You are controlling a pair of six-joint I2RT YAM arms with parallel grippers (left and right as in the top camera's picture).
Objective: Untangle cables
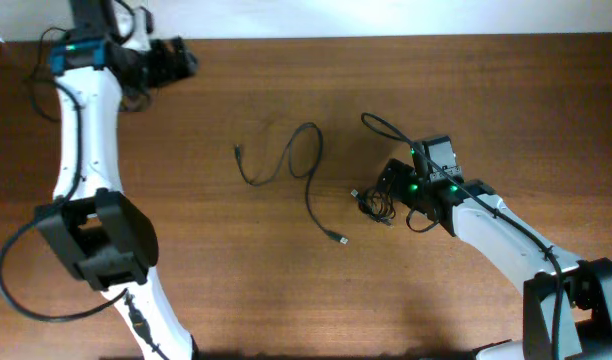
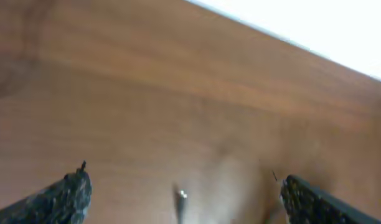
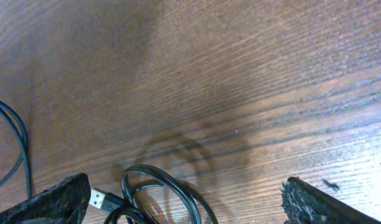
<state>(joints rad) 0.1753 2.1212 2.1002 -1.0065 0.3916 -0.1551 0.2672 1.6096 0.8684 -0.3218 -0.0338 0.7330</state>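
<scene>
A loose black cable (image 1: 291, 165) lies in a winding strand in the middle of the table, with small plugs at both ends. A small tangled bundle of black cable (image 1: 374, 203) lies right of it, just in front of my right gripper (image 1: 396, 188). The right wrist view shows that bundle's loops (image 3: 169, 190) and a silver USB plug (image 3: 99, 200) between my open right fingers (image 3: 184, 202), near the left finger. My left gripper (image 1: 181, 58) is open and empty at the far left back of the table; its wrist view (image 2: 184, 196) shows mostly bare wood, with a white area at the top right and a small blurred thing with a shiny tip at the bottom edge.
The wooden table's back edge (image 1: 386, 38) runs along the top. Thicker black arm cables (image 1: 386, 128) hang by the left arm (image 1: 41, 80) and loop by the right arm. The arm bases stand at the front left (image 1: 96, 240) and front right (image 1: 576, 300).
</scene>
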